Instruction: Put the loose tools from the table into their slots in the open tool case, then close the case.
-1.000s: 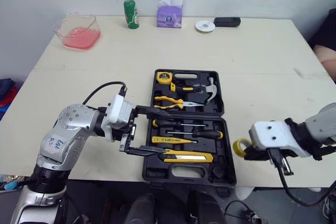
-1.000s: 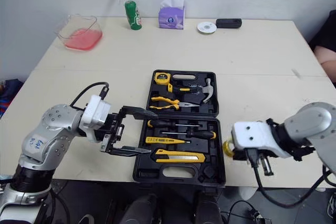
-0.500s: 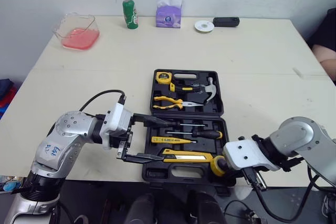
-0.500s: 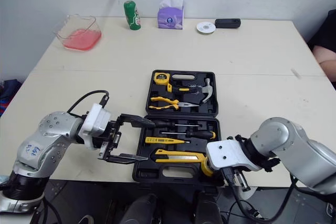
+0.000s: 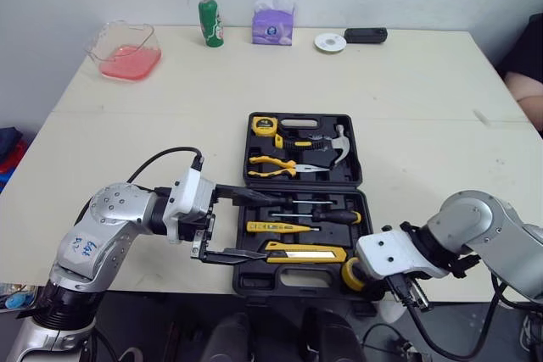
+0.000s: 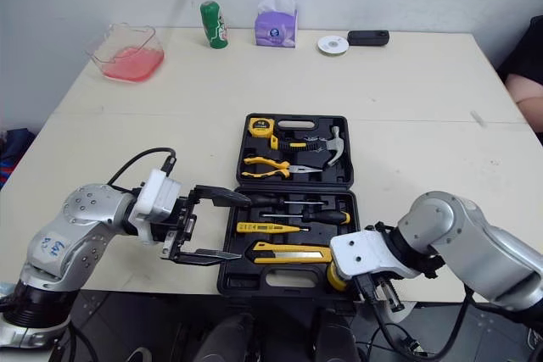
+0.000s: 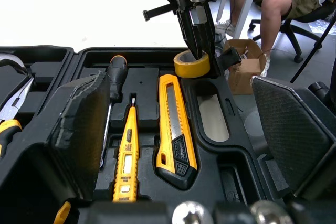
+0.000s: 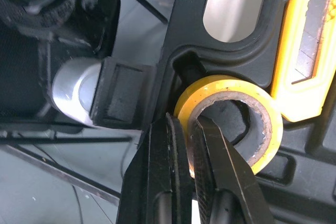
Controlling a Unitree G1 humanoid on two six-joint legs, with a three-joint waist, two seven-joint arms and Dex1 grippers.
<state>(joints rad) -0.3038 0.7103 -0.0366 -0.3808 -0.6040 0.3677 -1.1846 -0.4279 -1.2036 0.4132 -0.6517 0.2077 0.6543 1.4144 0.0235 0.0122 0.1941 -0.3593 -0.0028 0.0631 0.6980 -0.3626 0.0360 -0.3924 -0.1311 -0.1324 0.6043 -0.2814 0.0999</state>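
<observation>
You are looking at a pale bench [image 5: 407, 108] set against a plain white wall. Along its far edge, from left to right, stand a clear tub [image 5: 125, 51] of pink stuff, a green bottle [image 5: 210, 22], a purple tissue box [image 5: 273, 21], a white disc [image 5: 329, 41] and a small black device [image 5: 366, 36]. A person's arm [image 5: 526, 91] shows at the far right edge. On your left, the left tool [image 5: 270, 226] hovers with its two fingers wide apart and nothing between them, reaching in over the left rim of the open tool case [image 5: 254, 281]. The case lies black in the middle of the bench, close to the front edge. Its far half carries a tape measure [image 5: 265, 124], pliers [image 5: 276, 164] and a hammer [image 5: 339, 143]. Its near half carries black-handled screwdrivers [image 5: 331, 217], a yellow tester [image 5: 276, 228] and, nearest you, a yellow utility knife [image 5: 310, 253]. At the near right corner of the case, the right tool [image 8: 188, 140] is clamped on the wall of the tape roll [image 8: 224, 84], one finger inside the ring and the other outside. The roll lies flat over a round recess just beside the knife's right end; you cannot tell whether it is seated there. It is a narrow yellow ring with a pale inner core.
</observation>
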